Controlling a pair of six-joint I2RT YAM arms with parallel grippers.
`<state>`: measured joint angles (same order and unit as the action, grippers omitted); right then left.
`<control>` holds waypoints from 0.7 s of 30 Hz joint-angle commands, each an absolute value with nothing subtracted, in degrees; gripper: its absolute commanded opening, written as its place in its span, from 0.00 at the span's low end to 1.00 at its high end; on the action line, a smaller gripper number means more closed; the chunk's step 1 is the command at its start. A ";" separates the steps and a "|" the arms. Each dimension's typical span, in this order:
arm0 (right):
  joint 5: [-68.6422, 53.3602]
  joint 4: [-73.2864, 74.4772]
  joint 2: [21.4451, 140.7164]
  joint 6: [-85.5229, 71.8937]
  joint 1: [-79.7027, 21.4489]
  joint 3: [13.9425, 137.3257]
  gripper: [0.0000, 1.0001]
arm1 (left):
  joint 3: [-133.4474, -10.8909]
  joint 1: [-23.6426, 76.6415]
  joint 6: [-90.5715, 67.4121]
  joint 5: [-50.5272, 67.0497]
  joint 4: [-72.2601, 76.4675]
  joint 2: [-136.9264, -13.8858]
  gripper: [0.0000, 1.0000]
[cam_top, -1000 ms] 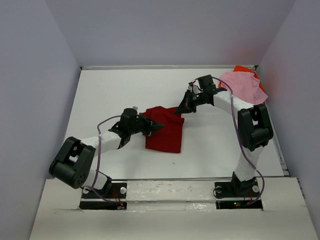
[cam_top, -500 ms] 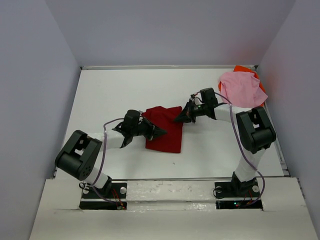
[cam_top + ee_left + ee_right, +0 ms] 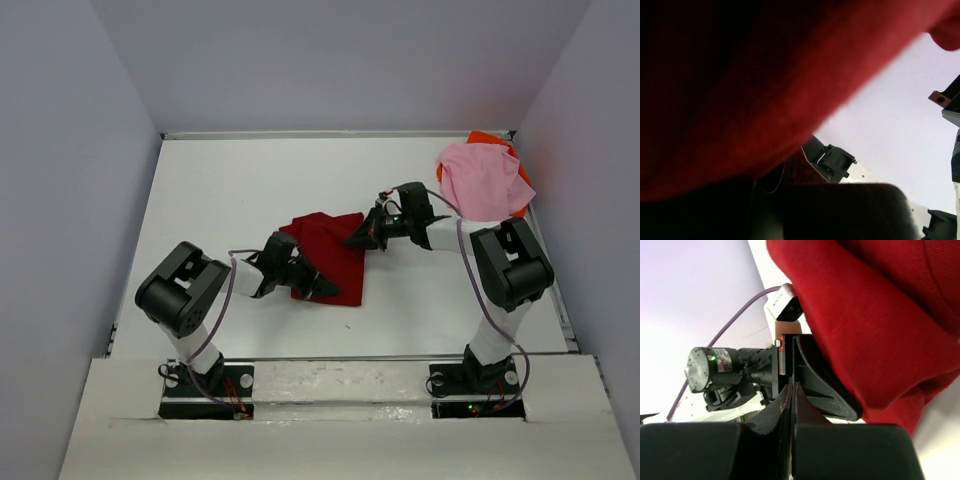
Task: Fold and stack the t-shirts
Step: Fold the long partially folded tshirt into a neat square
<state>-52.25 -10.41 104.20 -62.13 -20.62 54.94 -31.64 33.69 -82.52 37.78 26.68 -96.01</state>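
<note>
White counter (image 3: 230, 190) and pale walls fill the overhead view. The dark red t-shirt (image 3: 338, 262) lies rumpled between the 2 tools. The left tool (image 3: 322, 290) sits low on the shirt's near left part, and the right tool (image 3: 353, 239) is above its right part. Both tools look closed. Well beyond the right tool, off to its right at the counter's far corner, the pink t-shirt (image 3: 482, 180) lies on top of the orange t-shirt (image 3: 507, 150), of which only an edge shows.

In the left wrist view, red cloth lies close to the lens and covers most of the picture, with bare counter past it on the right. The left tool's own fingers are a dark blur at the bottom. They are closed, but I cannot tell whether any cloth is pinched.

In the right wrist view, the 2 fingers (image 3: 850, 455) press together with no gap and nothing visible between their tips. Just ahead of them is the left tool, with the red shirt beside it. A purple cable (image 3: 725, 335) curves away behind.
</note>
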 commanded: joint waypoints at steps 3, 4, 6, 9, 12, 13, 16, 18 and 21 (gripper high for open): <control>-50.63 -13.89 108.45 -60.56 -22.32 56.95 0.00 | -33.58 33.84 -81.74 40.87 27.24 -99.05 0.00; -50.45 -13.89 108.98 -60.30 -22.32 57.30 0.00 | -33.49 33.84 -81.91 41.13 27.68 -99.31 0.00; -50.54 -14.06 110.12 -60.29 -22.32 57.92 0.00 | -33.40 33.92 -82.00 41.40 28.30 -100.28 0.00; -50.10 -14.32 111.53 -60.03 -22.85 58.53 0.00 | -33.13 33.84 -82.27 41.84 29.26 -101.42 0.00; -49.13 -14.24 112.76 -59.59 -22.85 59.41 0.00 | -33.22 33.92 -82.27 41.92 29.27 -101.60 0.00; -48.96 -14.24 113.20 -59.07 -22.85 59.76 0.00 | -33.14 33.84 -82.27 41.84 29.27 -101.51 0.00; -48.69 -14.33 115.92 -58.36 -22.85 62.31 0.00 | -32.70 33.92 -82.35 41.84 29.27 -100.90 0.00; -48.34 -14.24 118.20 -58.19 -22.85 63.89 0.00 | -32.00 33.84 -82.44 41.75 29.27 -100.11 0.00; -47.64 -13.80 120.40 -57.31 -22.85 67.49 0.00 | -30.94 33.93 -82.79 41.75 29.09 -98.88 0.00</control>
